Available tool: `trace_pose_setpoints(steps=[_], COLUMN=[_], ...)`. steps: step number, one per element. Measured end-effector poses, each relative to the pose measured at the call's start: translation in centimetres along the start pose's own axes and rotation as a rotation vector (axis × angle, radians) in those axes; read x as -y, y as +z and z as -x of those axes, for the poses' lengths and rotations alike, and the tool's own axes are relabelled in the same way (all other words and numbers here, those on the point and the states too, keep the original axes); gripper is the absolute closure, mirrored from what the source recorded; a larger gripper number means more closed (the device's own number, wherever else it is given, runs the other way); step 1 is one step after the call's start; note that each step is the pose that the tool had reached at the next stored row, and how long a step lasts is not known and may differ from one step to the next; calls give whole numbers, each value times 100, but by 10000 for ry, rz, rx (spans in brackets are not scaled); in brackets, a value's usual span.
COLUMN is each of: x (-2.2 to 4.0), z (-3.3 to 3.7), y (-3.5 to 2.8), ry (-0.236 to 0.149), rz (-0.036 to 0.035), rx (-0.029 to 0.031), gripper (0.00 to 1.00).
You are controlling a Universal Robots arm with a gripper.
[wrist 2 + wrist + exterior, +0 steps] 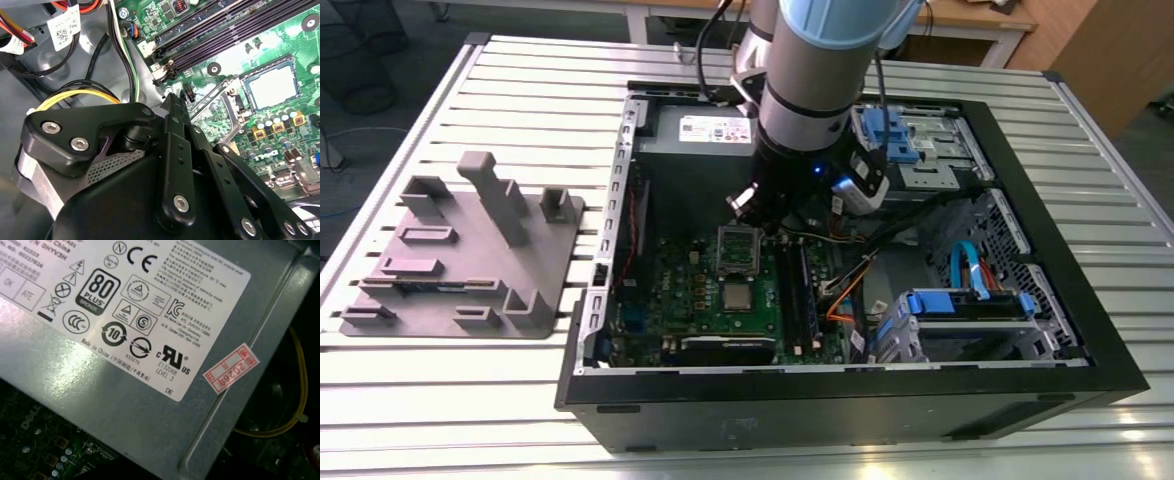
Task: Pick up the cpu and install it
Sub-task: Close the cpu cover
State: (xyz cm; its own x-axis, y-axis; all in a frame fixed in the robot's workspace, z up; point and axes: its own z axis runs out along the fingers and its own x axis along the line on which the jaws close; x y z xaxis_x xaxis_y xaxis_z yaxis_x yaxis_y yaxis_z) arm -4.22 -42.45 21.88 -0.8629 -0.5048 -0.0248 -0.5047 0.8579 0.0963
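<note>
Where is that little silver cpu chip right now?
In the exterior view the cpu lies flat on the green motherboard, right next to the raised socket frame.

Slatted table (480,400) bears computer case (854,410), grey fixture (467,250).

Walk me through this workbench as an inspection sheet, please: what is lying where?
Surface: a slatted metal table carries an open computer case.
Job's things: the cpu lies flat on the green motherboard. The socket frame is hinged open next to it.
Clutter: a grey moulded holder sits on the table at the exterior view's left, outside the case.
Grippers: the hand hangs inside the case over the motherboard, near the socket frame and apart from the cpu.
Cables: yellow wires run beside the hand. An orange cable and a blue cable lie inside the case.
Surroundings: a wooden desk stands behind the table.
</note>
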Motion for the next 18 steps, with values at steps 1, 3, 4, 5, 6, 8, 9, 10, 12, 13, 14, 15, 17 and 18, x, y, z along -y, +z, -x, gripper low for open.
trace_pose_setpoints(steps=[1, 3, 4, 5, 6, 8, 9, 10, 12, 13, 14, 15, 17, 18], x=[3, 9, 11, 14, 17, 25, 29, 31, 31, 33, 37, 43, 54, 60], z=[-2, -6, -8, -9, -12, -17, -19, -21, -21, -21, -24, -26, -34, -38], y=[-10, -29, -41, -52, -61, -75, -76, -77, -77, -77, -78, -78, -80, -82], ry=[-26, -71, -92, -113, -135, -181, -203, -216, -219, -221, -229, -250, -307, -338], rz=[0, 3, 3, 3, 4, 6, 5, 6, 5, 3, 3, 3, 5, 6], rx=[-3, -6, -8, -11, -12, -15, -18, -20, -22, -23, -24, -25, -31, -33], gripper=[89, 89, 89, 89, 89, 89, 89, 89, 89, 89, 89, 89, 89, 89])
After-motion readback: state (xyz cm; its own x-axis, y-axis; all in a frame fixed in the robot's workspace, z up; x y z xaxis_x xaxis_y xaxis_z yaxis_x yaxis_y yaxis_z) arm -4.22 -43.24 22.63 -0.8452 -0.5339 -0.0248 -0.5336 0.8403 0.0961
